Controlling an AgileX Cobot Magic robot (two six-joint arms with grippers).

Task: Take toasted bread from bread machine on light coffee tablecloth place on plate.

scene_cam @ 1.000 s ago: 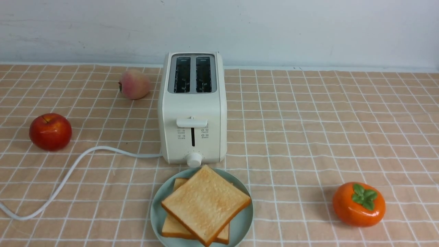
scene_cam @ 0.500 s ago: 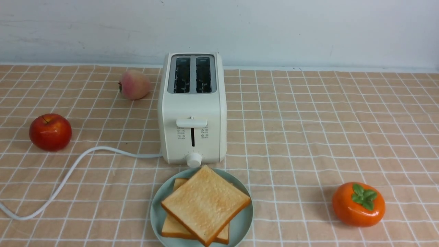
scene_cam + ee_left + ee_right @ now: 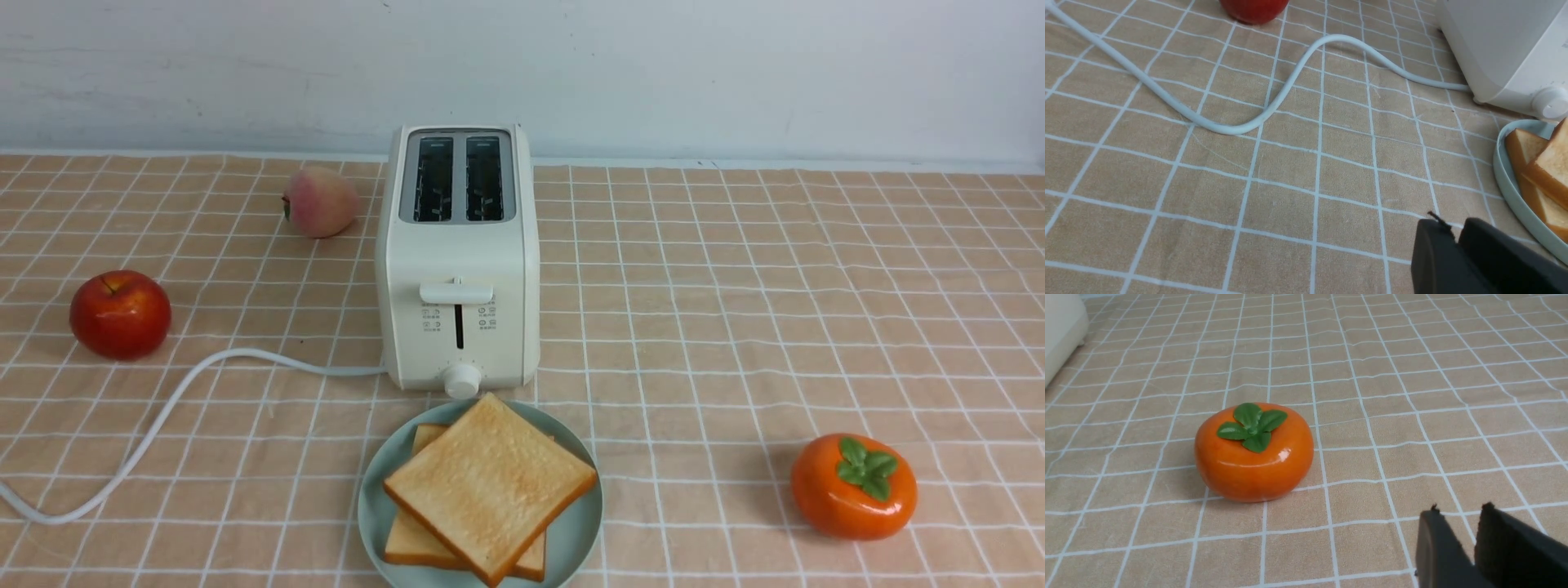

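Nothing is shifting from a second ago: both toast slices (image 3: pixel 490 488) are lying stacked on the plate (image 3: pixel 371 510), beside the left gripper (image 3: pixel 1455 232), and both grippers' empty jaws are sitting nearly closed, suggesting the job is finished.

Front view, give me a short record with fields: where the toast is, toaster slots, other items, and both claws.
toast: two slices of toasted bread stacked on the plate
toaster: bread machine, both slots empty
fruit: red apple, peach, persimmon
left claw: shut, holding nothing
right claw: nearly shut, holding nothing
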